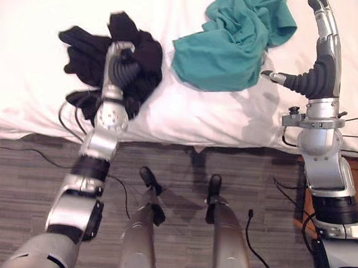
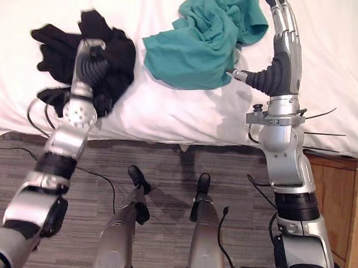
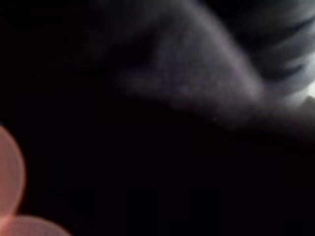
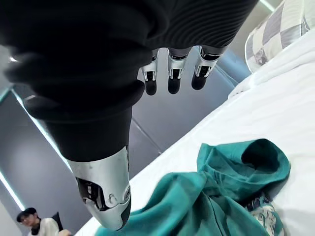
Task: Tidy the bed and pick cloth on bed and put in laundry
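Bed [image 1: 27, 97] | black cloth [image 1: 86, 49]: my left hand [image 1: 118, 58] sunk in it, I cannot tell its grip | teal cloth [image 1: 235, 45]: my right hand [image 1: 326, 55] just beside it, fingers straight, empty.

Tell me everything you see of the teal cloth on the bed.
The teal cloth is a soft, thin-looking garment, crumpled into a heap with deep folds, lying on the white bed sheet. One flatter flap spreads toward the bed's near edge; its far part runs past the head views' top. The right hand, fingers straight, stands beside it, thumb pointing at its edge; contact cannot be told. The black cloth lies apart from it.
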Robot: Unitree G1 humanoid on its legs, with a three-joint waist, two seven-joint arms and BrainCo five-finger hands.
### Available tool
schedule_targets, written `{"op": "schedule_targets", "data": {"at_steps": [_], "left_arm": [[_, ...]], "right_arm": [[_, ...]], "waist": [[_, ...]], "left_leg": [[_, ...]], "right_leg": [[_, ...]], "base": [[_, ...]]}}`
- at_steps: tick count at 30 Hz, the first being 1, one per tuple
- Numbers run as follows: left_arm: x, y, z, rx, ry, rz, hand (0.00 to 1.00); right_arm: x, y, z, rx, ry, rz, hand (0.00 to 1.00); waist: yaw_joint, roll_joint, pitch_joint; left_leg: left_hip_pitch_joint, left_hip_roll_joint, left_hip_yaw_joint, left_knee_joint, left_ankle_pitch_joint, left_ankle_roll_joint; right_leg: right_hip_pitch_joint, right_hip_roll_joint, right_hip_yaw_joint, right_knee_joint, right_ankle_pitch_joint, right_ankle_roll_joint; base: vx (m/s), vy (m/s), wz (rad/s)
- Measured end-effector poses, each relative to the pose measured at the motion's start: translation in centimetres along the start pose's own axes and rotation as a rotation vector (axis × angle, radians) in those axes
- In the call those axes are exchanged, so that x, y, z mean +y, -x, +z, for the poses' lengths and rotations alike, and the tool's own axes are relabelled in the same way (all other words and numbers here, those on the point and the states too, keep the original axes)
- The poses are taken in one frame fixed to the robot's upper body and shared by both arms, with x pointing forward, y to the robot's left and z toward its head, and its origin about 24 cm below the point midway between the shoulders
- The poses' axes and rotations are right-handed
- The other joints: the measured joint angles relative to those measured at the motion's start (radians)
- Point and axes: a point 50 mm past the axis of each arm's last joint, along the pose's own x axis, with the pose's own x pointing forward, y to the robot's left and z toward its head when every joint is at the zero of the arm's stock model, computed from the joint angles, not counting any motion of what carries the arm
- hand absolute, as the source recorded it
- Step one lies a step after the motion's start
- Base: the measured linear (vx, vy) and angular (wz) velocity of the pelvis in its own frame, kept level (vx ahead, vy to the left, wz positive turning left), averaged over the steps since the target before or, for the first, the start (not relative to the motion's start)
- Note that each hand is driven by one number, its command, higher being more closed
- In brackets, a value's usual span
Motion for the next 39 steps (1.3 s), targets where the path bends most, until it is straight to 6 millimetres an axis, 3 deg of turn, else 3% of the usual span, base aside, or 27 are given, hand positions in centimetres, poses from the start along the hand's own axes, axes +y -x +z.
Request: {"op": "schedule_targets", "data": {"at_steps": [3, 7, 8, 9, 10, 11, 14, 19, 21, 23, 24, 25, 27, 28, 29, 30, 31, 34, 36, 39], "left_arm": [[-0.4, 3.8, -2.2, 0.080, 0.069, -0.032, 1.00], [-0.2, 8.2, -4.8, 0.217, 0.145, -0.035, 1.00], [0.1, 9.3, -5.4, 0.258, 0.164, -0.031, 1.00], [0.2, 9.6, -5.6, 0.271, 0.176, -0.029, 1.00], [0.7, 11.1, -5.8, 0.302, 0.228, -0.005, 1.00], [0.8, 11.1, -5.8, 0.301, 0.229, -0.005, 1.00], [1.3, 12.6, -4.5, 0.279, 0.324, 0.005, 1.00], [0.2, 12.9, -2.0, 0.175, 0.425, -0.045, 1.00], [-1.3, 13.4, -1.7, 0.185, 0.461, -0.104, 1.00], [-2.2, 14.1, -1.7, 0.206, 0.480, -0.141, 1.00], [-2.3, 14.6, -1.9, 0.221, 0.478, -0.164, 1.00], [-2.3, 14.8, -2.0, 0.229, 0.473, -0.169, 1.00], [-2.4, 15.7, -3.1, 0.284, 0.438, -0.199, 1.00], [-2.4, 16.0, -3.3, 0.300, 0.424, -0.206, 1.00], [-2.5, 16.7, -4.1, 0.342, 0.408, -0.221, 1.00], [-2.5, 16.9, -4.3, 0.358, 0.404, -0.225, 1.00], [-2.5, 17.8, -5.2, 0.412, 0.377, -0.229, 1.00], [-2.4, 19.5, -7.1, 0.541, 0.367, -0.171, 1.00], [-2.8, 20.4, -7.5, 0.596, 0.386, -0.146, 1.00], [-3.6, 21.2, -7.7, 0.637, 0.418, -0.135, 1.00]], "right_arm": [[0.2, -0.5, -2.9, 0.119, 0.059, 0.048, 0.00], [-0.2, -1.2, -6.8, 0.268, 0.168, 0.147, 0.00], [-0.6, -1.6, -7.7, 0.308, 0.194, 0.161, 1.00], [-1.0, -1.8, -8.2, 0.330, 0.205, 0.168, 1.00], [-3.0, -2.9, -9.5, 0.386, 0.244, 0.155, 1.00], [-3.0, -2.9, -9.5, 0.388, 0.244, 0.155, 1.00], [-5.9, -4.7, -10.4, 0.454, 0.279, 0.082, 1.00], [-6.3, -5.0, -10.5, 0.478, 0.261, 0.055, 1.00], [-5.4, -3.6, -11.1, 0.500, 0.232, 0.070, 1.00], [-3.6, -1.0, -11.9, 0.537, 0.177, 0.101, 1.00], [-1.5, 1.9, -12.4, 0.577, 0.108, 0.134, 1.00], [-0.6, 3.2, -12.5, 0.596, 0.074, 0.145, 1.00], [2.9, 9.6, -12.4, 0.711, -0.103, 0.164, 1.00], [3.6, 11.4, -12.2, 0.751, -0.165, 0.155, 1.00], [4.8, 15.2, -11.4, 0.836, -0.278, 0.129, 1.00], [5.1, 16.7, -11.1, 0.871, -0.316, 0.119, 1.00], [6.0, 19.8, -10.0, 0.951, -0.408, 0.090, 1.00], [6.7, 25.0, -7.2, 1.059, -0.596, 0.027, 1.00], [6.7, 27.2, -5.9, 1.108, -0.672, 0.008, 1.00], [6.6, 29.1, -5.1, 1.151, -0.695, 0.012, 1.00]], "waist": [[0.026, 0.034, -0.019], [0.038, 0.080, -0.024], [0.048, 0.090, -0.019], [0.055, 0.094, -0.018], [0.067, 0.120, -0.008], [0.067, 0.120, -0.008], [0.085, 0.148, 0.003], [0.085, 0.159, 0.001], [0.084, 0.157, 0.001], [0.080, 0.150, -0.003], [0.073, 0.137, -0.025], [0.068, 0.129, -0.041], [0.032, 0.088, -0.091], [0.023, 0.076, -0.103], [0.012, 0.048, -0.139], [0.005, 0.039, -0.151], [-0.011, 0.017, -0.182], [-0.044, -0.003, -0.220], [-0.060, -0.003, -0.240], [-0.061, 0.007, -0.267]], "left_leg": [[-0.008, -0.015, -0.048, -0.026, 0.014, 0.003], [-0.034, -0.038, -0.106, -0.039, 0.035, 0.011], [-0.042, -0.044, -0.118, -0.041, 0.038, 0.013], [-0.046, -0.047, -0.121, -0.042, 0.040, 0.017], [-0.067, -0.060, -0.144, -0.054, 0.054, 0.022], [-0.067, -0.060, -0.145, -0.054, 0.054, 0.022], [-0.077, -0.078, -0.152, -0.054, 0.054, 0.019], [-0.069, -0.077, -0.146, -0.054, 0.051, 0.015], [-0.030, -0.074, -0.132, -0.054, 0.055, 0.020], [0.023, -0.073, -0.121, -0.055, 0.055, 0.020], [0.057, -0.067, -0.116, -0.055, 0.054, 0.019], [0.065, -0.063, -0.116, -0.055, 0.053, 0.018], [0.123, -0.052, -0.114, -0.057, 0.043, 0.006], [0.142, -0.048, -0.109, -0.057, 0.037, -0.001], [0.175, -0.041, -0.096, -0.057, 0.023, -0.006], [0.188, -0.040, -0.092, -0.057, 0.019, -0.010], [0.215, -0.034, -0.077, -0.057, 0.009, -0.015], [0.297, -0.013, -0.031, -0.058, -0.027, -0.027], [0.335, -0.007, -0.008, -0.058, -0.043, -0.028], [0.357, -0.003, 0.006, -0.058, -0.052, -0.030]], "right_leg": [[0.000, -0.006, -0.030, 0.020, -0.015, 0.000], [-0.002, -0.031, -0.074, 0.052, -0.039, 0.003], [-0.007, -0.037, -0.079, 0.061, -0.045, 0.004], [-0.013, -0.039, -0.080, 0.065, -0.046, 0.005], [-0.029, -0.053, -0.093, 0.084, -0.056, 0.009], [-0.029, -0.053, -0.093, 0.084, -0.056, 0.009], [-0.042, -0.074, -0.094, 0.109, -0.063, 0.014], [-0.032, -0.077, -0.093, 0.106, -0.061, 0.016], [0.008, -0.073, -0.087, 0.094, -0.058, 0.019], [0.069, -0.063, -0.081, 0.061, -0.050, 0.020], [0.114, -0.051, -0.079, 0.029, -0.046, 0.020], [0.128, -0.044, -0.080, 0.014, -0.044, 0.020], [0.203, -0.025, -0.081, -0.036, -0.041, 0.018], [0.222, -0.019, -0.076, -0.046, -0.041, 0.018], [0.248, -0.009, -0.058, -0.068, -0.040, 0.017], [0.259, -0.006, -0.052, -0.074, -0.040, 0.016], [0.280, 0.002, -0.035, -0.091, -0.037, 0.015], [0.342, 0.031, 0.011, -0.141, -0.017, 0.015], [0.372, 0.042, 0.035, -0.168, -0.004, 0.014], [0.398, 0.049, 0.050, -0.199, 0.012, 0.017]], "base": [[0.06, -0.077, 0.38], [0.07, -0.030, 0.46], [0.06, -0.036, 0.37], [0.06, -0.028, 0.41], [0.04, -0.016, 0.30], [0.03, -0.005, 0.35], [0.02, -0.016, 0.16], [0.01, -0.029, 0.03], [0.08, -0.062, -0.11], [0.10, -0.058, -0.19], [0.09, -0.051, -0.16], [0.15, -0.087, -0.17], [0.17, -0.102, -0.16], [0.15, -0.087, -0.36], [0.12, -0.065, -0.37], [0.16, -0.067, -0.51], [0.16, -0.061, -0.43], [0.12, -0.050, -0.60], [0.03, -0.016, -0.47], [0.00, 0.001, -0.22]]}}
